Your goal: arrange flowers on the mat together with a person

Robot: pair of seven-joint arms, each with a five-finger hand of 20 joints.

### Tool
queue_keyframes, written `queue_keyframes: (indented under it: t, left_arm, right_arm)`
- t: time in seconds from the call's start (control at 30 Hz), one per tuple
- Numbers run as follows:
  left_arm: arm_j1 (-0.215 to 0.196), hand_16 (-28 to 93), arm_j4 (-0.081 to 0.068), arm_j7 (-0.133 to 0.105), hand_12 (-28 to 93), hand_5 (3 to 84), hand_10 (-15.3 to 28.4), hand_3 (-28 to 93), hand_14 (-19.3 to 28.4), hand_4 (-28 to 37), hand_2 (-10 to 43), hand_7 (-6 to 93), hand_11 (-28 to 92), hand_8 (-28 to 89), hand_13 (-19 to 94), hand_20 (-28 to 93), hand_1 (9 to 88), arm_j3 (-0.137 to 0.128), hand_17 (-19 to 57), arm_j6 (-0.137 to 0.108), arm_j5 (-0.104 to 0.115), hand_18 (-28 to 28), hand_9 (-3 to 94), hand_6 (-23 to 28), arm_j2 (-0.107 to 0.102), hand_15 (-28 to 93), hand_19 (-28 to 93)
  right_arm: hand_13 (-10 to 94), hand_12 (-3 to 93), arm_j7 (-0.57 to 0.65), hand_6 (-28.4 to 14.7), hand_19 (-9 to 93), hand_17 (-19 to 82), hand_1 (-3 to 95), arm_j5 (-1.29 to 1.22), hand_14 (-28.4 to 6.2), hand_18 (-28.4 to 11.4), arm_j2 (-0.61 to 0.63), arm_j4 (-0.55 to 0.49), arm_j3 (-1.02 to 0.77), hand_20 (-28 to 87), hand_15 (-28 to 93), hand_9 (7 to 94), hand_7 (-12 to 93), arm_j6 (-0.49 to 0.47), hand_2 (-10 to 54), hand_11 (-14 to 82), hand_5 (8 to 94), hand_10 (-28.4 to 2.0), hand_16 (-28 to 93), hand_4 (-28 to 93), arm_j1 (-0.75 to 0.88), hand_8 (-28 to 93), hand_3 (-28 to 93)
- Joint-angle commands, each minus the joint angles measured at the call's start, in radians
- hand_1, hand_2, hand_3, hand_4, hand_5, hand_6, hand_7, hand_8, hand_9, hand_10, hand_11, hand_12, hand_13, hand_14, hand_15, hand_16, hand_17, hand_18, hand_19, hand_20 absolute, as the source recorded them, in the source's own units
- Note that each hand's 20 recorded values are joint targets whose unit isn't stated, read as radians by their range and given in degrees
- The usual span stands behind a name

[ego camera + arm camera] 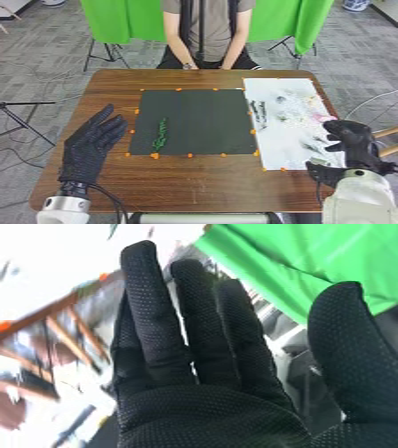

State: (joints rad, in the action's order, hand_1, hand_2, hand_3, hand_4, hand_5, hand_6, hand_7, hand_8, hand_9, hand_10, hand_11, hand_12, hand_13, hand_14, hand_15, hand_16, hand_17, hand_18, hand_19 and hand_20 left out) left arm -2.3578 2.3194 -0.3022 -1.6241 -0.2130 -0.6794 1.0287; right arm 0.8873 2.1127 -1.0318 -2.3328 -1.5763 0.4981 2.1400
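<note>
And there's the green sprig (162,135), slim and leafy, lying lengthwise on the left part of the black mat (200,120), near the relaxed, open left hand (91,145) and well apart from the right hand (355,142). Over on the white sheet (274,85), a pale pink flower (325,118) sits just beside that right hand, fingers straight, thumb spread away.

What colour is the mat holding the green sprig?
Dark grey, nearly black; the mat shows best in the head view.
</note>
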Motion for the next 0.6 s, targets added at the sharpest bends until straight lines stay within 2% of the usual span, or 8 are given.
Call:
queue_keyframes:
  t: [0.03, 0.1, 0.13, 0.2, 0.33, 0.6]
  left_arm:
    - [-0.005, -7, -0.001, 0.004, 7, 37.8, 19.8, 78, 20.1, -24.9, 8.2, 10.8, 19, -10, 25, 1, 23.5, 0.0, -8.9, 0.006, 0.002, 19.6, 33.2, 9.8, 0.005, 26, 50]
    - [-0.003, -7, 0.002, 0.009, 8, 37.8, 19.8, 78, 20.1, -24.9, 8.2, 10.8, 19, -10, 25, 1, 23.5, 0.004, -8.9, -0.006, 0.006, 19.6, 33.2, 9.8, 0.002, 27, 50]
    - [0.008, -7, -0.003, -0.002, 8, 37.8, 19.9, 78, 20.2, -24.9, 8.2, 10.8, 19, -10, 25, 1, 23.5, 0.009, -8.9, -0.006, 0.013, 19.6, 33.2, 9.8, -0.006, 27, 50]
    - [0.012, -7, -0.003, -0.01, 8, 37.8, 20.0, 78, 20.2, -24.9, 8.2, 10.8, 20, -10, 25, 1, 23.5, 0.012, -9.0, -0.012, 0.014, 19.6, 33.3, 9.8, -0.012, 27, 50]
    - [0.011, -7, -0.002, 0.009, 8, 37.7, 20.0, 78, 20.3, -24.9, 8.2, 10.8, 20, -10, 25, 1, 23.5, 0.006, -9.0, -0.004, 0.008, 19.6, 33.3, 9.8, 0.001, 27, 50]
    - [0.014, -7, -0.001, 0.013, 8, 37.7, 20.0, 78, 20.3, -24.8, 8.2, 10.8, 20, -10, 25, 1, 23.5, 0.005, -9.0, -0.004, 0.004, 19.6, 33.3, 9.8, 0.009, 27, 50]
  right_arm:
    - [60, 10.2, 0.262, -4.8, 66, 15, 23.8, 0.403, -17.4, -19.5, 0.062, 0.071, 0.058, 9, 43, 63.1, 13, -0.18, 2.3, 18.3, 52.3, -17.3, 8, -28, -0.02, -14, 80]
    - [60, 10.4, 0.268, -4.9, 66, 15, 24.0, 0.397, -17.3, -19.9, 0.053, 0.079, 0.043, 8, 42, 63.6, 13, -0.227, 1.1, 17.3, 53.1, -17.9, 8, -28, -0.009, -14, 79]
    - [60, 10.5, 0.285, -4.9, 66, 16, 24.2, 0.401, -17.5, -20.0, 0.065, 0.088, 0.05, 8, 42, 63.7, 13, -0.24, 0.9, 17.1, 53.2, -18.0, 8, -28, -0.018, -14, 79]
    - [60, 10.6, 0.282, -5.0, 67, 16, 24.5, 0.416, -17.5, -20.3, 0.065, 0.109, 0.052, 7, 41, 64.3, 13, -0.283, 0.2, 16.7, 53.5, -18.2, 8, -28, -0.025, -14, 79]
    - [61, 10.7, 0.283, -4.9, 67, 16, 25.4, 0.42, -17.3, -20.4, 0.059, 0.13, 0.064, 6, 41, 64.5, 12, -0.352, -0.6, 16.2, 54.2, -18.0, 8, -27, -0.04, -13, 78]
    - [61, 10.8, 0.262, -4.4, 67, 16, 26.5, 0.438, -16.8, -20.0, 0.064, 0.191, 0.103, 4, 39, 64.7, 12, -0.459, -1.9, 15.3, 55.5, -17.6, 9, -27, -0.093, -13, 78]
